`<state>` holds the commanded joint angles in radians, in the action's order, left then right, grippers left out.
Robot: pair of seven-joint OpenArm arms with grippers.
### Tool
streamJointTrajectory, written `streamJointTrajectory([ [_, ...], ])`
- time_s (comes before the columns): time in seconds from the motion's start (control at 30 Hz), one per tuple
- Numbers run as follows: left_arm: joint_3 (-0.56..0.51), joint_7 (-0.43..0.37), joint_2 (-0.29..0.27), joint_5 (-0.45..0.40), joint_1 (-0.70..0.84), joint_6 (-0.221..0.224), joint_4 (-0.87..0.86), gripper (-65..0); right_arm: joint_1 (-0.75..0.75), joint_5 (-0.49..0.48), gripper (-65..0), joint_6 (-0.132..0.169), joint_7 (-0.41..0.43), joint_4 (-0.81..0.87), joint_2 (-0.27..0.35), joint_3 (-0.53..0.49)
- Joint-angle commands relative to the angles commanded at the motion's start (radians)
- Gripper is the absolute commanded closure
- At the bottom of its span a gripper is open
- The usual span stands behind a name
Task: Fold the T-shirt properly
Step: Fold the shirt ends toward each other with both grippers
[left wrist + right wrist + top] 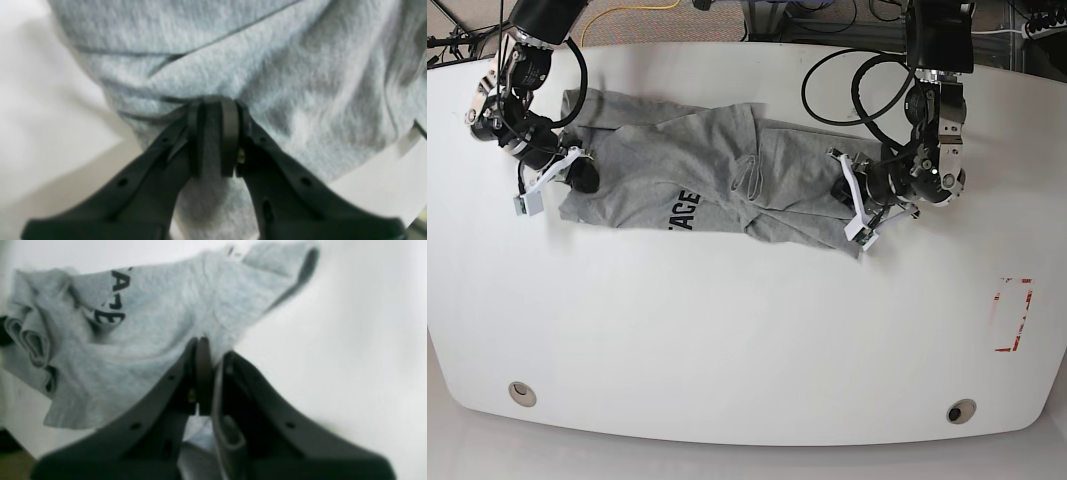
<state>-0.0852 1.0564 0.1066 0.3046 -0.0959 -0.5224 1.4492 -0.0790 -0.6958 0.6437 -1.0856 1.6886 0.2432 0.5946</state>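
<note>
The T-shirt (717, 185) lies crumpled across the far half of the white surface (727, 340), stretched from left to right, with black lettering showing near its middle. The left claw (213, 103) is clenched on a bunch of grey cloth at the shirt's right end; in its wrist view the pads are pressed together with fabric pinched at the tips. The right claw (208, 343) grips the shirt's left end, its pads closed on a fold with cloth running down between them.

The main risk, as I judge it, is that both grips hold bunched layers rather than a clean hem or corner. Pulling the ends apart could then stretch wrinkles into the cloth instead of flattening it, or drag an inner layer along and leave the shirt twisted. A thin pinch may also slip out if either arm pulls hard, dropping one end. The loose folds near the middle could catch under the shirt when it is lifted.

There are no containers in view; nothing holds anything here.
</note>
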Motion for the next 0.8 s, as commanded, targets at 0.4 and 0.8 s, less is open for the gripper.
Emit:
streamJointTrajectory([
  [0.4,-0.094,-0.147,-0.137,-0.005,-0.13,0.161,-0.31,-6.9,0.011,0.149,-1.3,0.006,-0.051,0.307,0.044,-0.149],
  [0.8,-0.207,-0.264,-0.21,-0.003,-0.192,0.227,-0.471,-6.9,0.11,0.074,-1.3,-0.002,-0.054,0.316,0.014,-0.348],
])
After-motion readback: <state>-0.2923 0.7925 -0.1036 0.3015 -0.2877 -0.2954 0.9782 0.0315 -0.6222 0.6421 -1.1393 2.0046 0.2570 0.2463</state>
